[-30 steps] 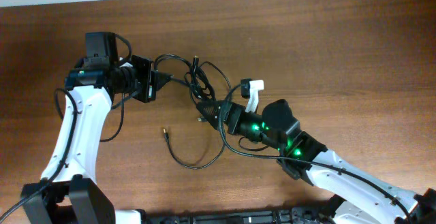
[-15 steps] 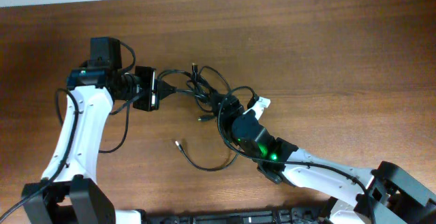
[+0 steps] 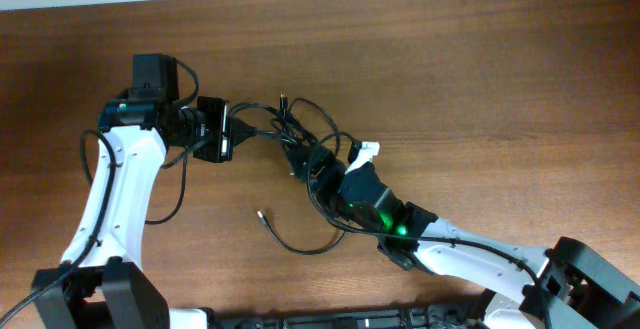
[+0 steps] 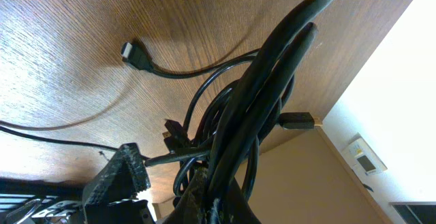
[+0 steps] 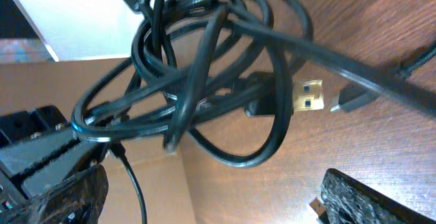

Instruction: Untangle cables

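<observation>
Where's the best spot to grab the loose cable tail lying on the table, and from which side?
Grip the loose tail just behind its small plug, coming straight down from above. That stretch lies flat on bare wood, apart from the bundle; farther along it curves toward the right arm.

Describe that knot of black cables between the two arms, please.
The cables are thin, glossy black cords, rubbery-looking, looped through each other in one tangle. Small plugs stick out, including a gold-tipped plug. The left claw grips one side; the right claw sits open against the other. One loose strand trails onto the wooden table.
</observation>
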Controlling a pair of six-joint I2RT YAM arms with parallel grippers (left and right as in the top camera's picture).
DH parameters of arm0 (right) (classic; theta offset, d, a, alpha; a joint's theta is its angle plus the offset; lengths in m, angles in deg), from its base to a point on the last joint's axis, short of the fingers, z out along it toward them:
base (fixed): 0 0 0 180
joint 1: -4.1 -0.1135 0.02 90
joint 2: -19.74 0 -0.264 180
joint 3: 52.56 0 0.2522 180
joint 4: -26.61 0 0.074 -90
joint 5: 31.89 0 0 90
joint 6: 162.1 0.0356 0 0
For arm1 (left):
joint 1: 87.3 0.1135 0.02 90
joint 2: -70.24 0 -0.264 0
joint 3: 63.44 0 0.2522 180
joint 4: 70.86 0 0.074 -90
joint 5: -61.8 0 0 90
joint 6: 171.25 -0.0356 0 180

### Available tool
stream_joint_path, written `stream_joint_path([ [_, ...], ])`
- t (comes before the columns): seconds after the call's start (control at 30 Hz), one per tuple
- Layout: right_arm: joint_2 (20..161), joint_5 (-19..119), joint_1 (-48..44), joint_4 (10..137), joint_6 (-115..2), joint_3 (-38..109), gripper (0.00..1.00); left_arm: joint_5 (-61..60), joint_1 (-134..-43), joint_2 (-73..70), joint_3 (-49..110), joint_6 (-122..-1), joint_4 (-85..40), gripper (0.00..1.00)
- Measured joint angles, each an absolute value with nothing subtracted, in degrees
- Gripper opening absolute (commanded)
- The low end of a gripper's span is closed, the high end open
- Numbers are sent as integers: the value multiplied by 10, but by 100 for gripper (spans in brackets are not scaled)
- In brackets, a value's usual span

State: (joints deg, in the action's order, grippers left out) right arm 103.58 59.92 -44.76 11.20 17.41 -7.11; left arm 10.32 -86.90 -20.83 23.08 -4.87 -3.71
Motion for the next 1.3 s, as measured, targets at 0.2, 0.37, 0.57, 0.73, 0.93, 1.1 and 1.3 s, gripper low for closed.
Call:
stream_joint_path([
  [0.2, 1036, 576, -448, 112, 174, -71, 99, 103, -869, -208, 231, -49, -37, 0],
  [0.37, 1036, 578, -448, 117, 174, -71, 100, 92, -869, -208, 231, -27, -37, 0],
  [0.57, 1063, 600, -448, 116, 173, -71, 92, 92, -869, -208, 231, -17, -37, 0],
  [0.73, 1077, 632, -448, 110, 173, -71, 92, 92, -869, -208, 231, -16, -40, 0],
  [0.93, 1078, 646, -448, 110, 173, -71, 91, 90, -869, -208, 231, -16, -55, 0],
  [1.1, 1078, 647, -448, 110, 173, -71, 91, 90, -869, -208, 231, -16, -55, 0],
  [1.3, 1078, 647, -448, 110, 173, -71, 92, 90, -869, -208, 231, -16, -55, 0],
])
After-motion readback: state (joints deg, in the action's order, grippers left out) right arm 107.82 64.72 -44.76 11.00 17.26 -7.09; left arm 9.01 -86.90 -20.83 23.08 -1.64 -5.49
